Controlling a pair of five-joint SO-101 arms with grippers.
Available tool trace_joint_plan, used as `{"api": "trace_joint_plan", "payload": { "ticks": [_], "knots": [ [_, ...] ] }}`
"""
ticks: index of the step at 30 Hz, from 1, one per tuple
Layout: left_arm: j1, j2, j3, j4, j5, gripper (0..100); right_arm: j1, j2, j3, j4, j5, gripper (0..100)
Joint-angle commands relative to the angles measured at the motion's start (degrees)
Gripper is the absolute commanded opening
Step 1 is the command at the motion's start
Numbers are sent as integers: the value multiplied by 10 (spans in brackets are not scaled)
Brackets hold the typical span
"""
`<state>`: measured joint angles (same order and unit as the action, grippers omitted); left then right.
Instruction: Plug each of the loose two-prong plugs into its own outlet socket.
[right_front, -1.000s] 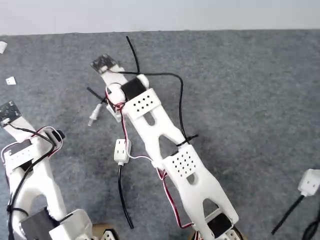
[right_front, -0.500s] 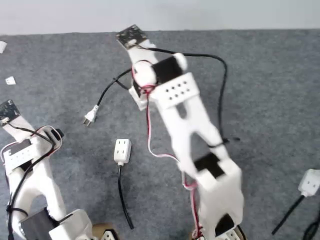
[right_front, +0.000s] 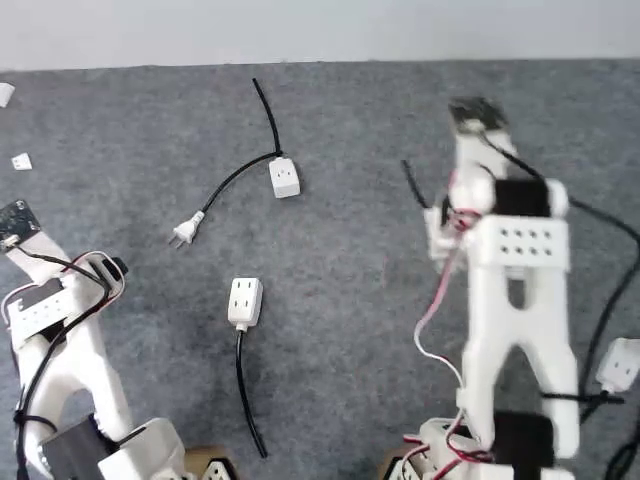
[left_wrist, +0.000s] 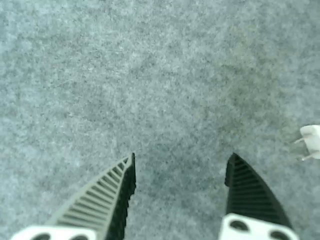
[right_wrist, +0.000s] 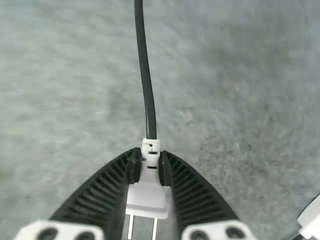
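The high view looks down over the grey carpet (right_front: 350, 300); both wrist views face it closely.

The grey carpeted worktop (right_front: 400, 120) carries a white outlet socket (right_front: 245, 300) near its middle, with its black cord (right_front: 243, 390) trailing toward the near edge. Beyond that socket and slightly right lies a second socket (right_front: 285, 177). Beyond and left lies a loose two-prong plug (right_front: 182, 236), whose black lead (right_front: 235, 185) runs toward the second socket. Far to its right sits a third socket (right_front: 620, 365). Far beyond-left lies a small white scrap (right_front: 22, 161).
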<state>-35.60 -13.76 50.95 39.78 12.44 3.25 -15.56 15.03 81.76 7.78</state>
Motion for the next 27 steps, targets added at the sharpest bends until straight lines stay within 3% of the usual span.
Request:
{"api": "trace_joint_plan", "payload": {
  "ticks": [1, 5, 10, 14, 21, 27],
  "knots": [
    [2, -2, -11, -12, 4, 276, 37, -34, 131, -123, 4, 8],
    [2, -2, -10, -11, 4, 276, 52, -20, 208, -189, 8, 8],
    [2, -3, -10, 12, 4, 276, 51, 20, 219, -177, 84, 9],
    [-1, -3, -10, 13, 4, 276, 51, 72, 206, -180, 92, 13],
    [3, -5, -10, 37, -55, 276, 53, 139, 134, -157, 91, 195],
    [34, -4, -7, 36, -98, 276, 40, 130, 118, -155, 88, 77]
  ]
}}
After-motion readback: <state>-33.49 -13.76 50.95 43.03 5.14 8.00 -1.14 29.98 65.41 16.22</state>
